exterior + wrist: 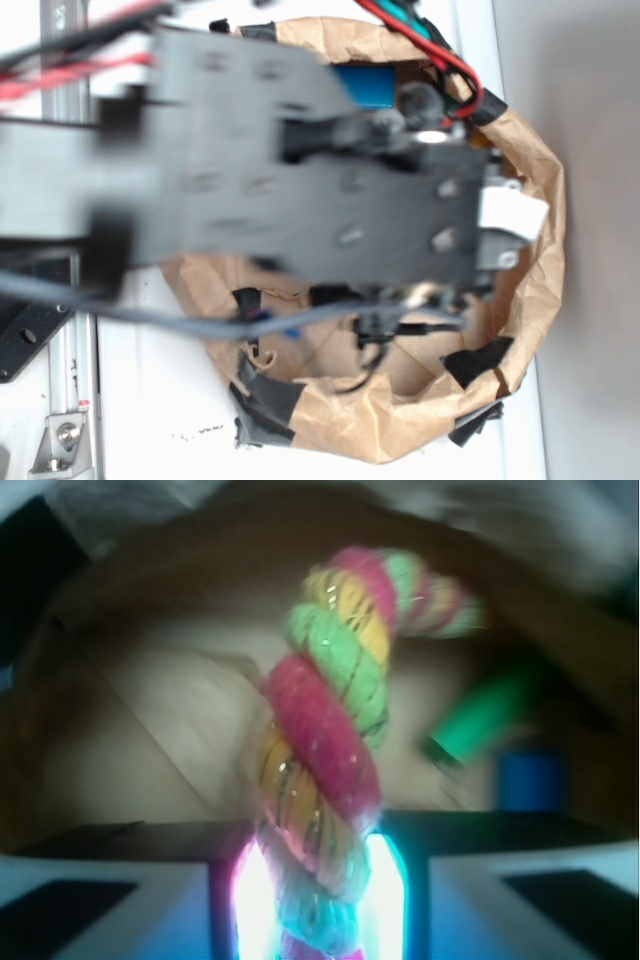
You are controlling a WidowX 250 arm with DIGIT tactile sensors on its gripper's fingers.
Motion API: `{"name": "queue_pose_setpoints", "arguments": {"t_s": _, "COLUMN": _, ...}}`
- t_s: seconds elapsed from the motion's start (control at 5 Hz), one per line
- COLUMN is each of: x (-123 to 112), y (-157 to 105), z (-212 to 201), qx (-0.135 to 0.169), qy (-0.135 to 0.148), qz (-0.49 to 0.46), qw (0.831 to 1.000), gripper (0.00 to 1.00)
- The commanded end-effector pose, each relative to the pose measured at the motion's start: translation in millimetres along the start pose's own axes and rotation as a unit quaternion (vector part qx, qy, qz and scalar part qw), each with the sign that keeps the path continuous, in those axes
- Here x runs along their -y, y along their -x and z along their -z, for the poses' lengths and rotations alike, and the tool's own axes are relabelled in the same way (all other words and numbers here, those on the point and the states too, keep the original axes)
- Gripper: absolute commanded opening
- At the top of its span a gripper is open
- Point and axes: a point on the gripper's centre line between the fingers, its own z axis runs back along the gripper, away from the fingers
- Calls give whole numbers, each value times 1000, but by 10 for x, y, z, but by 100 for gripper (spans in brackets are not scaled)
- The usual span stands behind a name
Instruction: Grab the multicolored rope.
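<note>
Multicolored rope (325,770) is sitting between the pincer (320,880) jaws, which are pinching its lower stretch; the rest is curving up and away inside the brown paper bag (520,330). Risk: the grip is catching only one end, so the twisted strands could be slipping out or snagging the bag wall on lifting.

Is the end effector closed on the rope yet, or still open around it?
Shut on it, as far as the wrist view shows: the multicolored rope sits pinched in the end effector, both fingers pressed against its sides.
</note>
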Motion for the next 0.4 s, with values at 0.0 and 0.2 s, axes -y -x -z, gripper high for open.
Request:
{"name": "queue_pose_setpoints", "arguments": {"t_s": 0.0, "x": -240, "y": 237, "z": -646, "qx": -38, "qy": 27, "qz": -135, "qw": 990, "gripper": 0}}
{"name": "queue_pose_setpoints", "arguments": {"t_s": 0.2, "x": -249, "y": 259, "z": -646, "qx": -26, "qy": 27, "qz": -145, "qw": 989, "gripper": 0}}
